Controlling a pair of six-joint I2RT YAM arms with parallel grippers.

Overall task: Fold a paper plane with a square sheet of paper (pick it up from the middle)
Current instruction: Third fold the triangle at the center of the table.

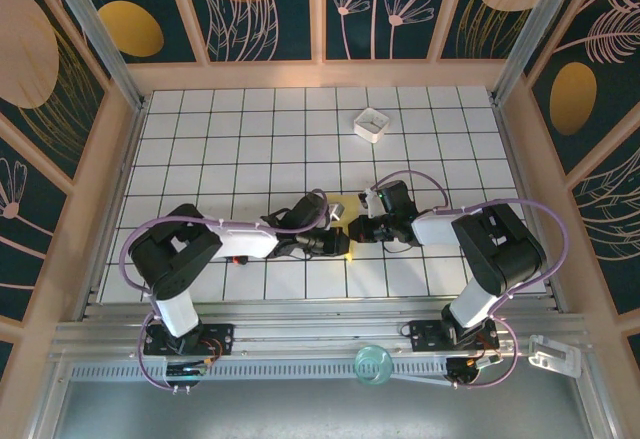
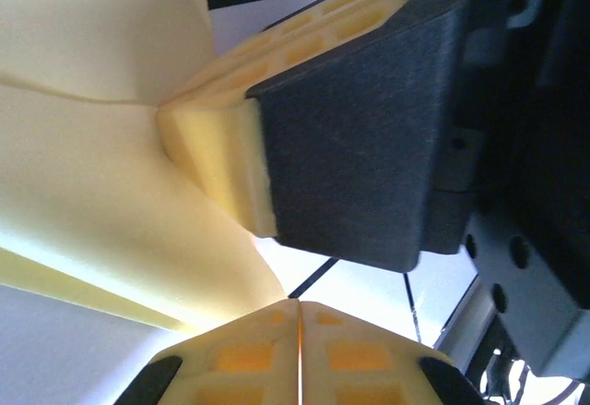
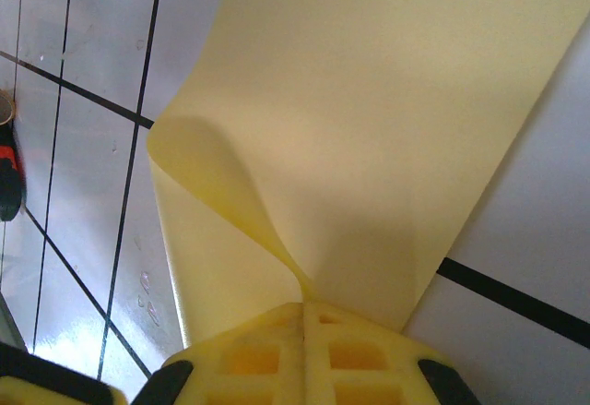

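Paper sheet (image 3: 369,101): one; white box (image 1: 371,124): one

There are two arms, left arm (image 1: 185,249) and right arm (image 1: 497,244), one square sheet of paper (image 3: 369,101), one white box (image 1: 371,124) and one teal round object (image 1: 374,364).

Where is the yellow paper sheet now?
In the top view, the square sheet of paper is near the middle of the table, pinched by the right gripper, the left gripper close beside it.

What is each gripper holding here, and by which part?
Right gripper pinches the yellow paper sheet by a pucker in its surface. Left gripper is shut at the sheet's edge; whether it grips cannot be told.
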